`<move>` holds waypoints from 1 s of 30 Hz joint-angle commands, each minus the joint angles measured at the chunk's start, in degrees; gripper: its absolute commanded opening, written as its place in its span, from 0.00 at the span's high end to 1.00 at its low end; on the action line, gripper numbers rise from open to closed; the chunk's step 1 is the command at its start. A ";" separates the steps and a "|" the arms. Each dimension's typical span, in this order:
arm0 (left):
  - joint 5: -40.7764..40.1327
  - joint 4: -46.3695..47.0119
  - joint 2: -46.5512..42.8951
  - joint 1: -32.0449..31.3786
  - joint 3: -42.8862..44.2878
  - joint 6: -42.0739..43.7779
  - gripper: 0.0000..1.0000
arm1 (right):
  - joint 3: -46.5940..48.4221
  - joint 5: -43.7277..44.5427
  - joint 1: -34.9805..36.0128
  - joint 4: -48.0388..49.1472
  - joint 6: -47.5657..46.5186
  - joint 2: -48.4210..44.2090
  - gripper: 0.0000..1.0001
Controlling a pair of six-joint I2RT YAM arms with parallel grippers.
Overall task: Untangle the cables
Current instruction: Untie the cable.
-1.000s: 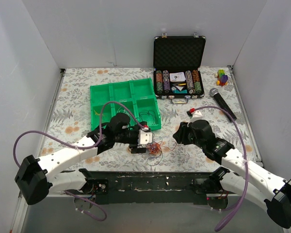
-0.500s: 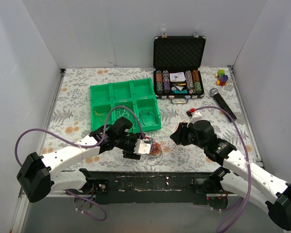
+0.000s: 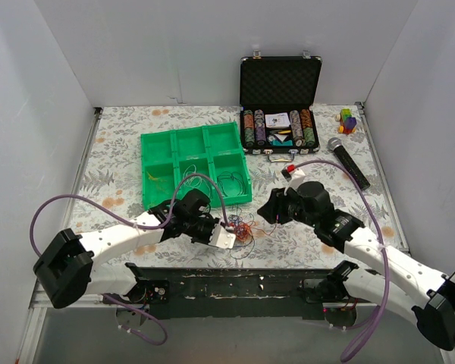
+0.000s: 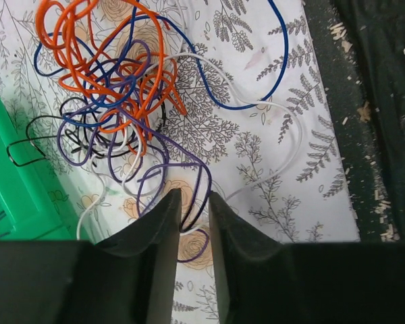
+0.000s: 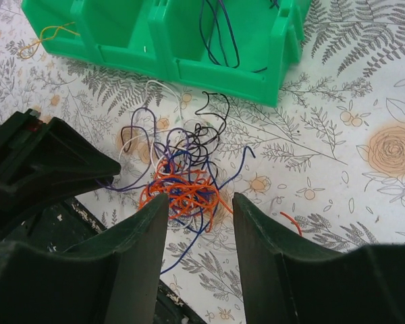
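Shows the cables (image 3: 244,226) (image 4: 115,101) (image 5: 185,182) bunched in one loose knot on the floral table (image 3: 114,136), close to its near edge and just in front of the green tray (image 3: 155,144). Counts orange loops thickest in the knot, threaded with blue, purple, black and white strands. Trails a long blue loop and a white one out toward the dark strip along the table's front. Finds one orange-red strand running out on the cloth from the knot, partly hidden behind the right gripper.

Puts the left gripper (image 3: 230,227) (image 4: 194,202) low at the knot's near-left side, jaws drawn close yet with a gap between them. Catches a purple loop lying in that gap, not visibly pinched. Hangs the right gripper (image 3: 264,212) (image 5: 199,199) above the knot from the right, jaws well apart and gripping nothing.

Picks out a few more thin dark wires (image 3: 232,182) (image 5: 216,27) in the tray's near-right compartment. Arches thick purple cords (image 3: 53,208) over both white arms (image 3: 114,243).

Sets, farther back, an open black case (image 3: 280,80) of poker chips (image 3: 277,129), a microphone (image 3: 347,159) to its right and a small heap of coloured blocks (image 3: 348,120) near the far right corner.
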 commanded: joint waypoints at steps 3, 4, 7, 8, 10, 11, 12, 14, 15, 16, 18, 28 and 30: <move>0.88 3.94 1.63 -0.11 2.64 0.78 1.00 | 4.09 -2.42 1.79 5.71 -2.35 4.59 0.48; 0.79 3.51 1.46 -0.20 3.26 0.52 1.00 | 4.26 -2.42 2.23 5.71 -2.43 5.38 0.48; 1.84 1.84 0.06 -0.11 4.93 0.08 1.00 | 4.96 -1.55 4.59 8.69 -2.70 8.02 0.46; 2.54 1.31 -0.64 -0.11 5.72 0.08 1.00 | 5.23 -0.93 5.56 9.31 -2.87 9.42 0.45; 3.77 0.08 -2.14 -0.29 7.56 -0.79 1.00 | 5.76 0.91 7.41 9.67 -2.96 12.50 0.44; 4.12 -0.45 -3.02 -0.46 8.79 -1.59 1.00 | 5.67 1.87 8.55 10.02 -2.79 13.90 0.44; 4.74 -1.50 -3.72 -0.81 10.02 -2.38 1.00 | 5.32 2.67 9.78 10.54 -2.87 14.87 0.44; 6.40 -3.78 -4.95 -1.25 12.48 -3.87 1.00 | 4.09 5.66 11.37 12.29 -1.74 16.90 0.43; 7.11 -5.10 -5.57 -1.52 13.62 -4.14 1.00 | 3.39 6.53 11.89 12.83 -1.12 17.78 0.43; 7.46 -6.07 -6.27 -1.69 14.59 -4.58 1.00 | 2.60 7.67 12.33 13.09 -0.25 18.57 0.43; 7.56 -7.31 -7.41 -1.87 16.18 -4.93 1.00 | 0.58 8.74 12.86 14.23 0.72 19.54 0.43; 6.68 -7.49 -9.97 -1.96 25.05 -9.93 1.00 | -6.37 11.02 13.92 18.02 3.54 21.21 0.44; 6.15 -6.61 -9.97 -1.96 26.64 -10.99 1.00 | -6.64 11.20 14.10 18.28 3.71 22.26 0.45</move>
